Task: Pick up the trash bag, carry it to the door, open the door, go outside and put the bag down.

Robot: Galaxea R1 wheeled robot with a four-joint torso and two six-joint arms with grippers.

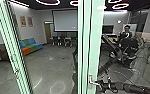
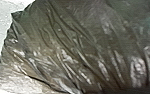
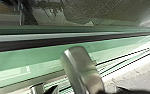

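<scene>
My right gripper (image 1: pixel 100 85) reaches in from the right to the silver handle (image 1: pixel 90 81) on the pale green door frame (image 1: pixel 93 37). In the right wrist view the handle (image 3: pixel 78 65) stands large between the dark, separated tips of my right gripper (image 3: pixel 87 89). The dark, glossy trash bag (image 2: pixel 73 47) is close to the camera in the left wrist view. Its folds run together toward where my left gripper has it bunched; the bag hides the grip itself.
Another green frame post (image 1: pixel 14 50) stands at the left. Through the glass are a coloured sofa (image 1: pixel 31 45), a projection screen (image 1: pixel 65 21), tables and chairs. A person (image 1: pixel 127 32) shows at the right, behind dark jointed equipment (image 1: pixel 128 48).
</scene>
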